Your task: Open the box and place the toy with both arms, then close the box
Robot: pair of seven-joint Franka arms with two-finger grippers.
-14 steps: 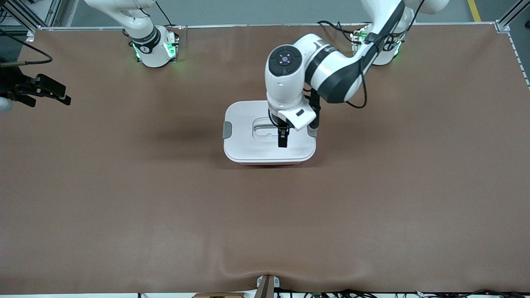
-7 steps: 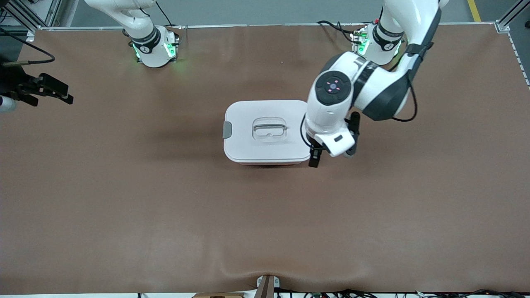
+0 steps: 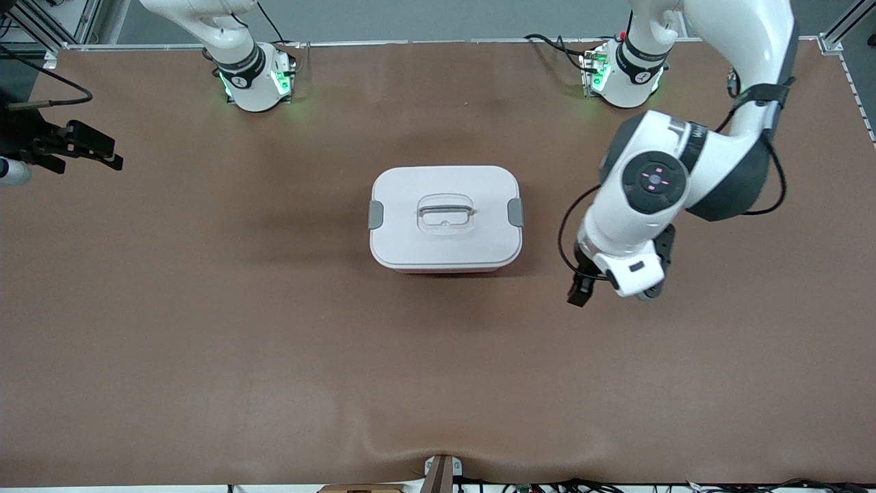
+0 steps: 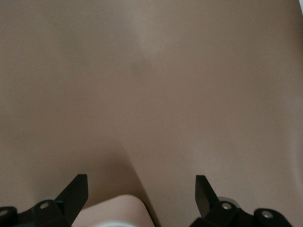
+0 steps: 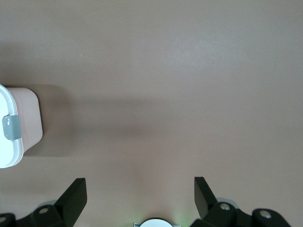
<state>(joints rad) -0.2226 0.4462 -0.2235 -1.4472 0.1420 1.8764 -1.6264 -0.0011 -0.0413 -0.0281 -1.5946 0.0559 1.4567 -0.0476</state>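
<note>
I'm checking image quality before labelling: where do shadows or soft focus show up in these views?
Front view: sharp, evenly lit, a soft shadow on the table beside the box toward the right arm's end. Right wrist view: the same shadow spreads from the box. Left wrist view: soft, a dim shadow between the open left pincer's fingers.

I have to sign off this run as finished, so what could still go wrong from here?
The toy shows in no view; the box has its lid on, so whether it is inside cannot be told. Whether the grey clips are latched cannot be told either. The open left gripper hangs over the table beside the box; a swing across could knock it.
</note>
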